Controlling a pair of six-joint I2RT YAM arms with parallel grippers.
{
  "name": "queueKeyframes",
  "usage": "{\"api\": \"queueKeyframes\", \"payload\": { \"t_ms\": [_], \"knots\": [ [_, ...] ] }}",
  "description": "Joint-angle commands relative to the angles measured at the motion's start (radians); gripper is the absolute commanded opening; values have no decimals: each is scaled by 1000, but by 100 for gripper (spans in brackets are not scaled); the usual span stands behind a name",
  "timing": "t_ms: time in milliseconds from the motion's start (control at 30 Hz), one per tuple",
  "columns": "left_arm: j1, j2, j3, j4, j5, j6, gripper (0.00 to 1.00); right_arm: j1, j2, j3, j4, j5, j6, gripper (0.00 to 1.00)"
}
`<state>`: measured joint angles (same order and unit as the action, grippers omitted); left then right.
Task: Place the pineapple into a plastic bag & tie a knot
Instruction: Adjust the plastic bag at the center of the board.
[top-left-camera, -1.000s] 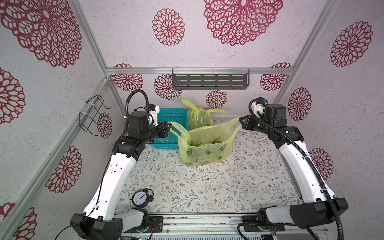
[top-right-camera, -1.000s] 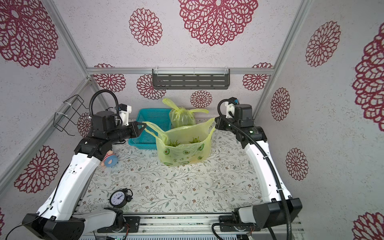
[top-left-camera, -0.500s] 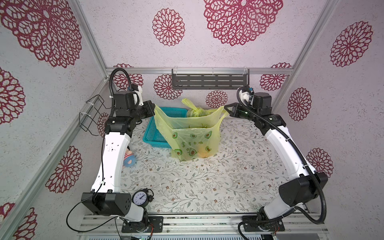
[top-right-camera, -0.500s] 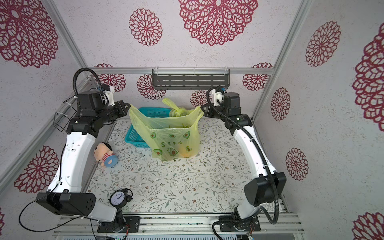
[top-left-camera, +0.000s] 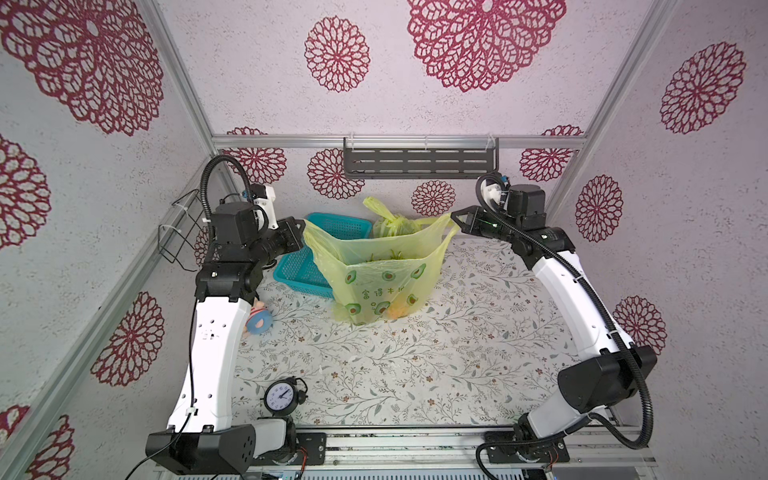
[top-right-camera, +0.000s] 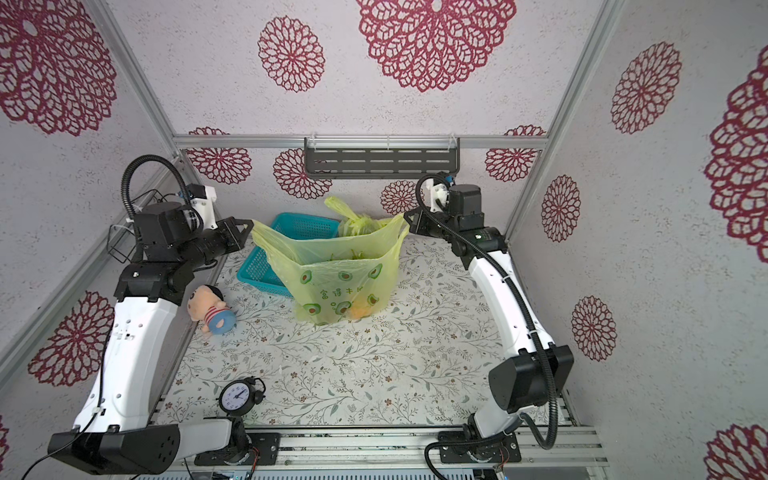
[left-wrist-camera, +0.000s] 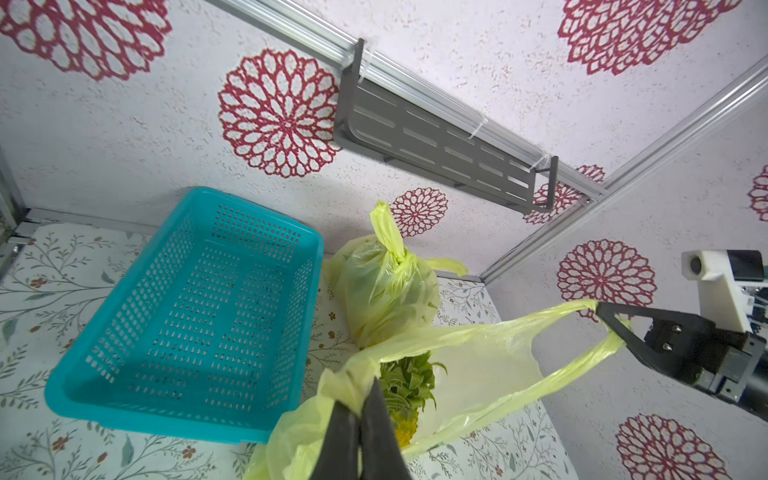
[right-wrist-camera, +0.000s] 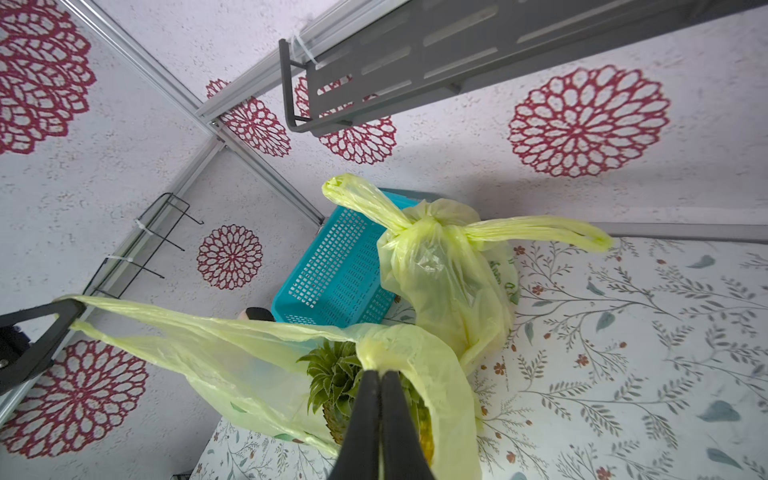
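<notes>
**Both grippers clamp the bag's handles, pineapple inside**

Left gripper (top-left-camera: 302, 227) (left-wrist-camera: 360, 402) has its jaws pressed together on one handle (left-wrist-camera: 337, 384) of the plastic bag (top-left-camera: 376, 272) (top-right-camera: 332, 276). Right gripper (top-left-camera: 454, 216) (right-wrist-camera: 379, 374) is likewise closed on the opposite handle (right-wrist-camera: 374, 347). The two are held apart above the table (top-left-camera: 436, 365), so the bag's mouth is stretched wide between them.

Nearest the front edge, an alarm clock (top-left-camera: 281, 397) (top-right-camera: 235, 398) stands upright beside the left arm's base. Farther in, a plush toy (top-right-camera: 212, 311) lies on its side next to the left arm, well apart from the bag.

Mid-table, the yellow-green bag hangs from the grippers with its bottom at the tabletop. I cannot tell whether it rests there with any weight. The pineapple (left-wrist-camera: 409, 388) (right-wrist-camera: 332, 376) sits inside it, its green crown pointing up toward the open mouth. In both top views its yellow body shows through the plastic low in the bag.

Just behind and to the robot's left of the bag lies a teal basket (top-left-camera: 297, 272) (left-wrist-camera: 187, 316), its near corner hidden by the plastic. Behind the open bag stands a second yellow bag (top-left-camera: 392, 222) (right-wrist-camera: 440, 274), knotted at the top, close to the back wall. A grey slotted shelf (top-left-camera: 419, 161) is fixed to the rail on that wall, and a wire rack (top-left-camera: 180, 232) hangs on the left wall.
</notes>
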<state>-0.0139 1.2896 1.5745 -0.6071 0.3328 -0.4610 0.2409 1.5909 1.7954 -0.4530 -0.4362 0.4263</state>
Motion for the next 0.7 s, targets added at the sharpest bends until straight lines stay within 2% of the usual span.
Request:
{"api": "queueKeyframes", "payload": {
  "t_ms": [0, 233, 400, 533, 667],
  "knots": [
    [-13, -8, -8, 108, 0, -33, 0, -36, -77, 44, 41, 61, -29, 0],
    [-23, 56, 96, 110, 12, -30, 0, -49, -54, 87, 35, 18, -26, 0],
    [-37, 44, 89, 127, 37, -37, 0, -53, -99, 47, 17, 5, -36, 0],
    [-53, -18, -13, 156, 73, -64, 0, -52, -188, -87, 28, -20, -35, 0],
    [-60, -129, -234, 242, 112, -105, 0, -53, -268, -249, 40, -71, -29, 0]
  ]
}}
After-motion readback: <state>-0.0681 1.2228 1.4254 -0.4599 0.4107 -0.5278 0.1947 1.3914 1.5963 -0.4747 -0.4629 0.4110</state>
